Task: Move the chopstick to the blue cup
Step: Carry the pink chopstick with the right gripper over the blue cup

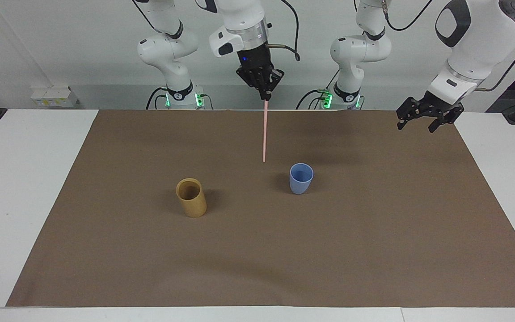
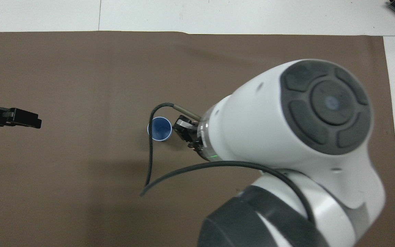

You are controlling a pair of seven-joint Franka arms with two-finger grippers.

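- R gripper (image 1: 265, 95) is pinching the top end of the chopstick (image 1: 264, 134), fingertips closed on it; stick is hanging almost straight down over the brown mat (image 1: 373, 250), lower tip in the air, not yet above the blue cup (image 1: 301, 178)
- blue cup is standing upright on the mat, toward the L arm's end vs the tan cup (image 1: 191, 197); both cups are looking empty
- L gripper (image 1: 428, 117) is hovering over the mat's edge at its own end, jaws spread open, holding nothing; L arm is just waiting
- risk, imo: grip is sitting at the very top, so the long free end is prob. swinging w/ any quick stop; tip could be missing the small mouth
- if coming down while off-centre, tip is likely hitting the rim; cup looks light and narrow at its base, so it could be tipping or sliding
- stick is much taller than the cup; once let go it'll be leaning on the rim, and that weight may be toppling the cup
- from overhead the R arm is covering the stick, so alignment is hard to judge there
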